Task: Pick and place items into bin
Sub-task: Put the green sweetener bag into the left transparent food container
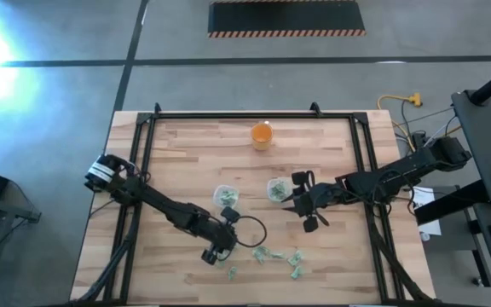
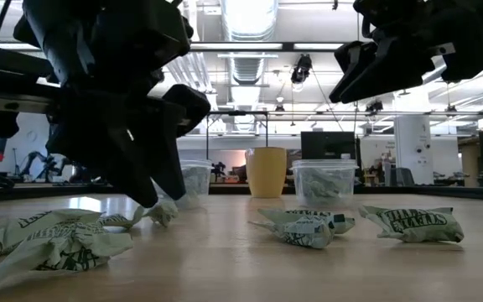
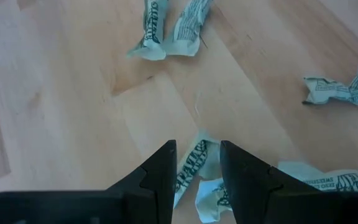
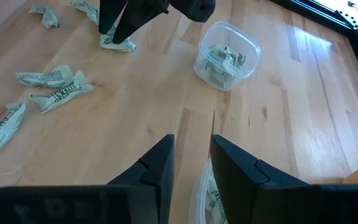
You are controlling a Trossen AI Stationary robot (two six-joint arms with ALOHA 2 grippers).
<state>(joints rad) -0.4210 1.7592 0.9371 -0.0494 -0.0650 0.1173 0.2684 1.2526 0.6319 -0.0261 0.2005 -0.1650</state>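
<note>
Several small pale green, wrinkled items lie on the wooden table near its front edge (image 1: 262, 254) (image 2: 304, 228). My left gripper (image 3: 197, 158) points down at a slant, open, with one finger on either side of one item (image 3: 190, 173); whether it touches that item I cannot tell. Two clear tubs hold more items: the left tub (image 1: 226, 196) and the right tub (image 1: 277, 189). My right gripper (image 4: 191, 152) hovers open over the right tub's rim (image 4: 199, 190), nothing between its fingers.
An orange cup (image 1: 262, 135) stands at the table's far middle. More loose items (image 1: 297, 273) lie near the front edge, to the right of my left gripper (image 3: 340, 88). A black frame (image 1: 254, 115) borders the table. Bare wood lies at the far left and far right.
</note>
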